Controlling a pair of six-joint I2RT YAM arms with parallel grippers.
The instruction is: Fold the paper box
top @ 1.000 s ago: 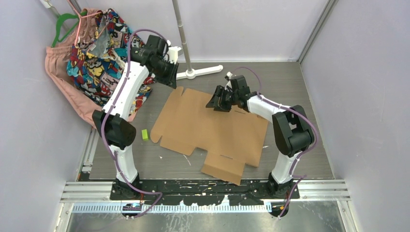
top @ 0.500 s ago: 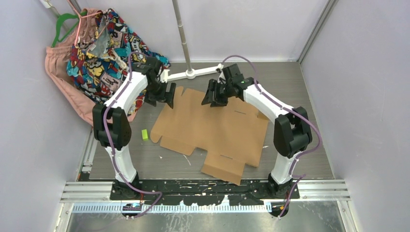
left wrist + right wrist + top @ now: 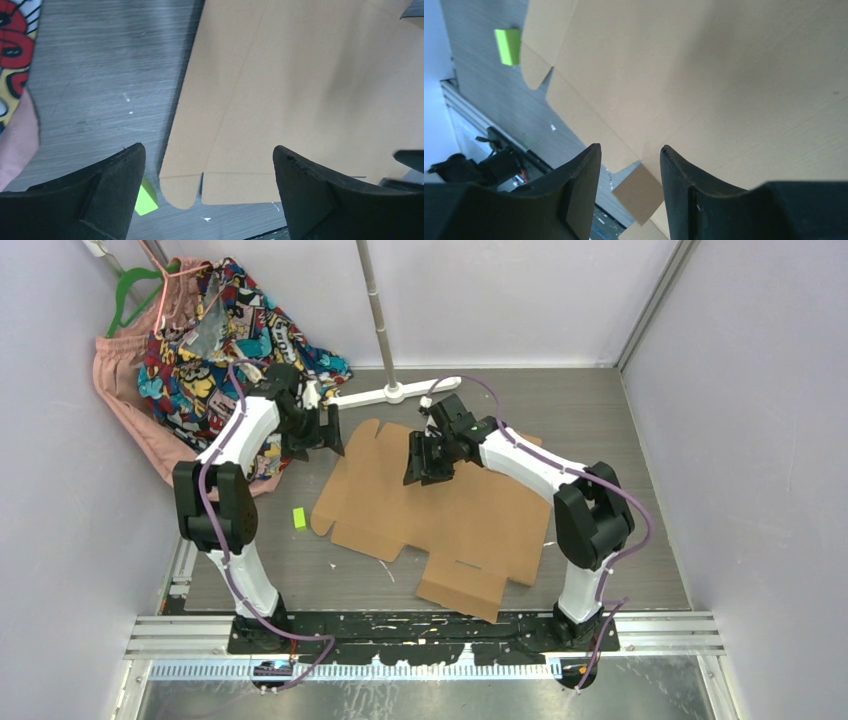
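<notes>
The paper box (image 3: 450, 515) is a brown die-cut cardboard sheet lying flat and unfolded on the grey table, flaps spread out. My left gripper (image 3: 326, 436) hovers by the sheet's far left edge. In the left wrist view the left gripper (image 3: 207, 149) stands wide open over the box (image 3: 300, 75) edge and a rounded corner tab, holding nothing. My right gripper (image 3: 424, 464) hangs over the sheet's far middle. The right wrist view has the right gripper (image 3: 630, 147) partly open above the box (image 3: 724, 75), with nothing between the fingers.
A small green block (image 3: 298, 518) lies on the table left of the sheet and shows as the block (image 3: 146, 197) beside my left finger. A pile of patterned and pink clothes (image 3: 200, 350) fills the far left corner. A white stand (image 3: 395, 392) with a pole sits behind the sheet.
The left arm has come down and nearer, to the sheet's left edge, and its jaws have opened wide. The right gripper has slid left over the sheet.
</notes>
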